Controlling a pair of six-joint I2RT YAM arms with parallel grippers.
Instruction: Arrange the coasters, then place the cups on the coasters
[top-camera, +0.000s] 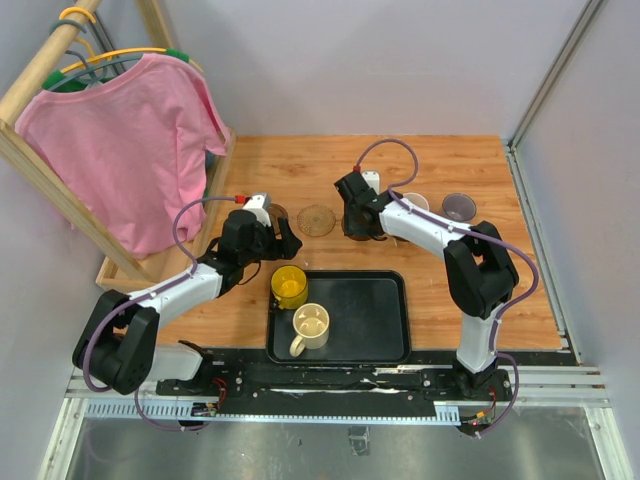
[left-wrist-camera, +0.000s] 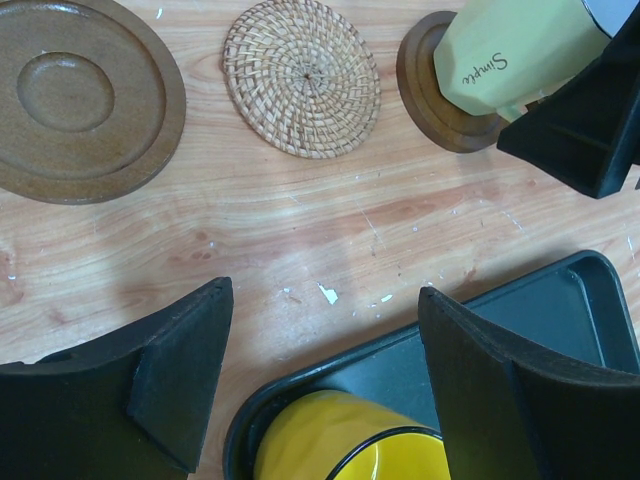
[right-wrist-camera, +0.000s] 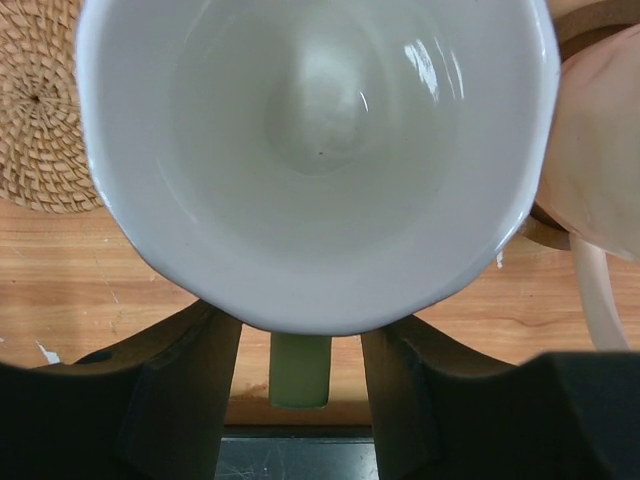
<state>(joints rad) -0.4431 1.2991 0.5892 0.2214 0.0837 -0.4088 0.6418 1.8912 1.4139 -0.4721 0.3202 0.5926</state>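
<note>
A pale green cup (right-wrist-camera: 320, 150), white inside, stands on a dark wooden coaster (left-wrist-camera: 430, 95). My right gripper (right-wrist-camera: 300, 340) is open, with its fingers on either side of the cup's handle (right-wrist-camera: 300, 372) and a gap on each side. A woven tan coaster (left-wrist-camera: 302, 78) and a bare dark coaster (left-wrist-camera: 80, 95) lie to its left. A pink cup (top-camera: 413, 203) and a grey-purple cup (top-camera: 459, 206) stand to its right. The yellow cup (left-wrist-camera: 350, 445) and the cream cup (top-camera: 311, 325) stand in the black tray (top-camera: 380, 320). My left gripper (left-wrist-camera: 325, 300) hangs open beyond the yellow cup.
A wooden rack with a pink shirt (top-camera: 130, 150) on a hanger fills the far left of the table. Grey walls close off the back and the right side. The two grippers are close together near the middle of the table.
</note>
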